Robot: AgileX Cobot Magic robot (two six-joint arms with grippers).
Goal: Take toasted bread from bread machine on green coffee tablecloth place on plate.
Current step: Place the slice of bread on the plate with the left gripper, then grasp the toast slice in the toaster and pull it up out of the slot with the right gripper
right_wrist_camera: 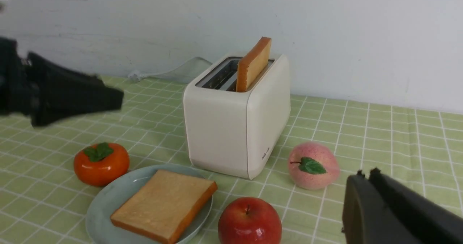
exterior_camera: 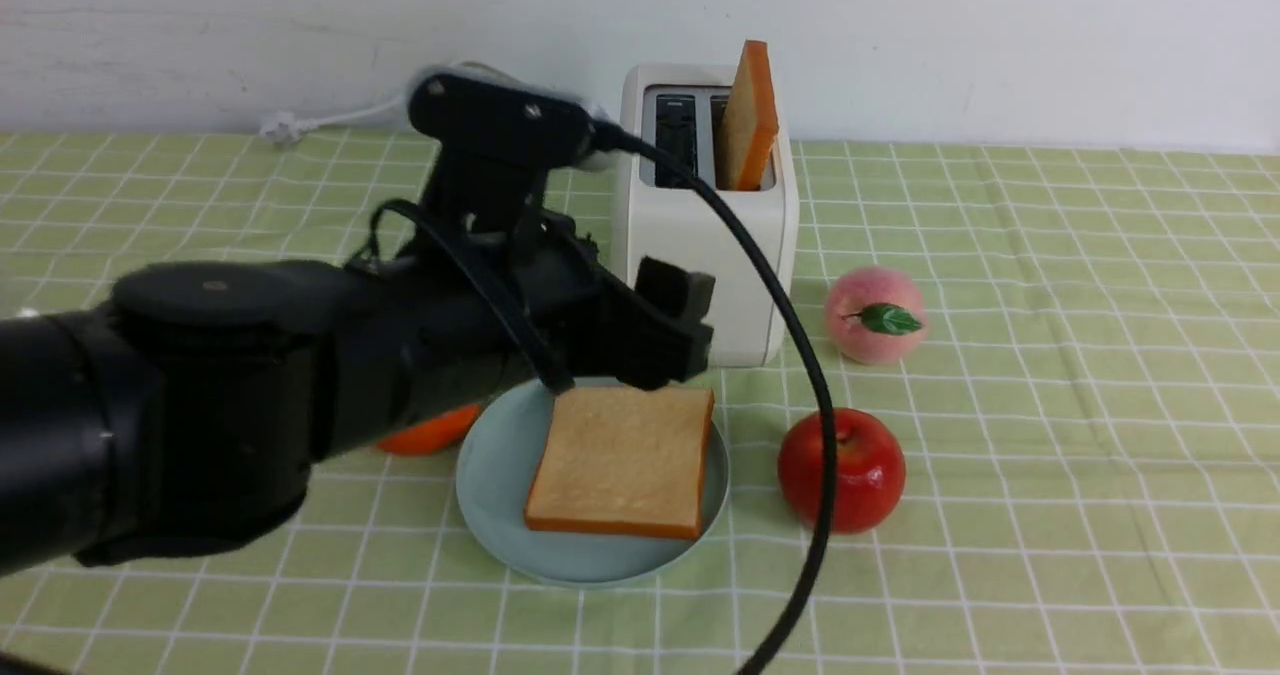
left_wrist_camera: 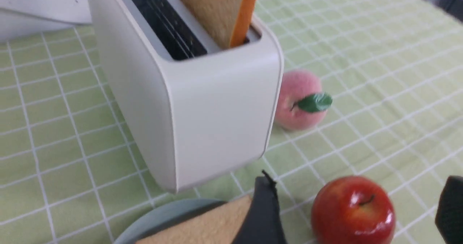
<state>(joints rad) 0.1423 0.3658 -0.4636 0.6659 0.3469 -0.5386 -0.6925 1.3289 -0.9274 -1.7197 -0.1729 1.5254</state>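
On your left, the first toasted bread (exterior_camera: 620, 460) lies flat on the plate (exterior_camera: 490, 500), which sits on the green coffee tablecloth (exterior_camera: 1050, 405). Your left fingers (exterior_camera: 676, 293) hang high above the table. They are spread wide and hold nothing.

Behind them stands the bread machine (exterior_camera: 700, 255). The second toasted bread (exterior_camera: 752, 115) sticks up out of its right slot. It stands tall, with its thin edge toward you and its flat faces to the left and right. It is up, back and a bit right of your left fingers, so I think that arm is nearer. Come down from above and pinch the flat faces.

Your right fingers (right_wrist_camera: 383, 208) are pressed together and empty.
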